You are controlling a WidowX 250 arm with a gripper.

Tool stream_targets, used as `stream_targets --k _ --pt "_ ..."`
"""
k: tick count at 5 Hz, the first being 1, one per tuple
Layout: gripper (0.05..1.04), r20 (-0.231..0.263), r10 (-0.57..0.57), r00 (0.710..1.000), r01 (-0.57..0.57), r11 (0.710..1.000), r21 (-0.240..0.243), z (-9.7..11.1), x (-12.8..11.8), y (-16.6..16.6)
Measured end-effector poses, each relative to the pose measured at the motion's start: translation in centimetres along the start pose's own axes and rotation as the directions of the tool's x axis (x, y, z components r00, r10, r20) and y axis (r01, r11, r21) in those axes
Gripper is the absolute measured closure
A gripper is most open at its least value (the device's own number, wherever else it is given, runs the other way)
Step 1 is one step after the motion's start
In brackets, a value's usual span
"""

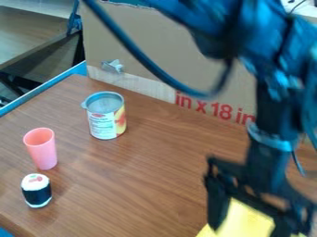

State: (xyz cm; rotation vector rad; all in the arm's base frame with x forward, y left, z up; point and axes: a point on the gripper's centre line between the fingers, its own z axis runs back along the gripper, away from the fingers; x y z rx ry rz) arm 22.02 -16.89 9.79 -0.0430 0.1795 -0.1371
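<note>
At the lower right, the black gripper (252,226) hangs low over a yellow, flat-looking item (240,215), with its two fingers spread wide and the yellow showing between them. Whether they touch it, I cannot tell. Well to the left, an opened tin can (106,121) with a fruit label stands upright. A pink cup (42,149) is upright near the left edge. Just below the cup sits a toy sushi roll (36,190) with a dark band and a white top.
The brown wooden table (139,185) has a blue edge at its left. A cardboard box panel (167,51) with red print rises along the back, and a hose or cable (148,65) loops down from the arm in front of it. Another table (28,34) stands beyond at the upper left.
</note>
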Motion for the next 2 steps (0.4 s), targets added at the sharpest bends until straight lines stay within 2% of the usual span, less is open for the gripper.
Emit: stream_targets --k 1,2 --pt "0.083 0.092 0.023 0.996 -0.021 1.000 -0.022 3.4 -2.0 2.6" --pt "0.083 0.075 -0.017 0.997 0.016 1.000 0.018 4.3 -3.3 4.8"
